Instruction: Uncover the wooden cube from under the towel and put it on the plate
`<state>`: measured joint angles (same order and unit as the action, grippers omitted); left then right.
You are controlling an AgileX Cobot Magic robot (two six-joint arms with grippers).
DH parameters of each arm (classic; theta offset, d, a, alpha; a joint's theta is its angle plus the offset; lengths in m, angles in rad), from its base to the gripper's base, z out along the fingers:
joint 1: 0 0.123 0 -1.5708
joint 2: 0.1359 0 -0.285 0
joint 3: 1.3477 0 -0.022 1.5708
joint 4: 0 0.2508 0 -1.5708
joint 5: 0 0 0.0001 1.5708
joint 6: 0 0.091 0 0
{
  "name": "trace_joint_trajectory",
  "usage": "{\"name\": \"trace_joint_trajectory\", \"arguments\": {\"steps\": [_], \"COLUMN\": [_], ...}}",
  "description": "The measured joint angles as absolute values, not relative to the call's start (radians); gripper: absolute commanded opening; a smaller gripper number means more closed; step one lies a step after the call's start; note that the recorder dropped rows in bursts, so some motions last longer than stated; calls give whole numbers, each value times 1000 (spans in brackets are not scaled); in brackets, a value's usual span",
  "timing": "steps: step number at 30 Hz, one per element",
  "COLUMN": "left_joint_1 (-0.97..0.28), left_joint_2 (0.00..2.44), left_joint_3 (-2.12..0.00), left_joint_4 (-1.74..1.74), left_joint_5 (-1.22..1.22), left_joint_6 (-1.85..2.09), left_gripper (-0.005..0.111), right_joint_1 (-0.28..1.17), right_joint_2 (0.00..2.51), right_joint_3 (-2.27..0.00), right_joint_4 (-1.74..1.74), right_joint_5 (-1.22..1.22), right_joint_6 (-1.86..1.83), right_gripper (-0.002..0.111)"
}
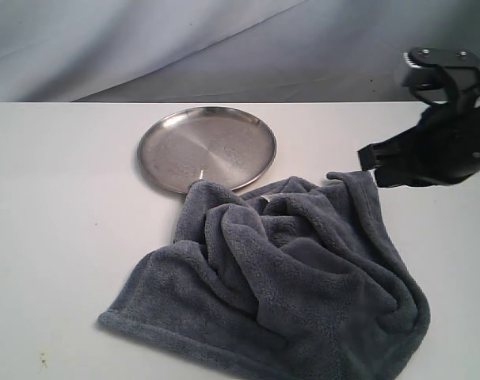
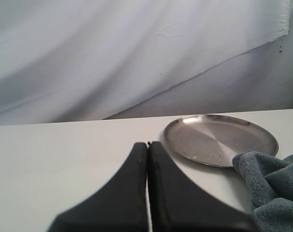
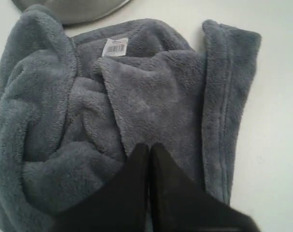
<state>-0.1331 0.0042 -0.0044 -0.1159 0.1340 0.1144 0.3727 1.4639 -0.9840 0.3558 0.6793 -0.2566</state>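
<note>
backdrop (image 1: 145, 39): big pale grey sheet behind everything, soft folds running across it.
counter (image 1: 58, 198): flat, matte white, plain all over.
towel (image 1: 287, 277): blue-grey fleece, really plush and fuzzy. It's bunched into a lumpy heap of thick rolled folds on the right half of the counter, wider than the plate. One corner lies over the plate's near rim.
plate (image 1: 192, 146): round, shallow, shiny silver metal with a raised rim and a faint swirly pattern on the face. It's on the counter behind the towel, with nothing on it apart from that towel corner.
right end effector (image 3: 148, 147): two black tapered fingers pressed flat together with no gap, nothing between them. It hangs over the middle folds of the towel. Can't tell from the wrist view whether the tips actually touch the fleece. In the exterior view the black arm comes in from the right edge, by the towel's far corner.
left end effector (image 2: 147, 145): same black wedge-shaped fingers, also closed tight and gripping nothing. It's high above bare counter, well short of the plate.
tag (image 3: 115, 47): little white barcode label sewn on the towel near the plate end.
cube: not visible in any view; presumably under the towel, but no lump gives its spot away.
</note>
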Motion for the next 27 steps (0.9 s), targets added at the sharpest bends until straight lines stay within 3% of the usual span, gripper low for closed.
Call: {"name": "trace_joint_trajectory", "arguments": {"steps": [4, 12, 27], "left_joint_1": [-133, -133, -133], "left_joint_2": [4, 4, 4], "left_joint_3": [-4, -4, -4], "left_joint_4": [-116, -116, -116], "left_joint_5": [134, 134, 134], "left_joint_6": [114, 114, 114], "left_gripper": [0, 0, 0], "right_joint_1": [469, 523, 558], "right_joint_2": [1605, 1787, 1854], "right_joint_3": [-1102, -1235, -1297], "right_joint_4": [268, 260, 186], "right_joint_5": [718, 748, 691], "right_joint_6": [-146, -97, 14], "right_gripper": [0, 0, 0]}}
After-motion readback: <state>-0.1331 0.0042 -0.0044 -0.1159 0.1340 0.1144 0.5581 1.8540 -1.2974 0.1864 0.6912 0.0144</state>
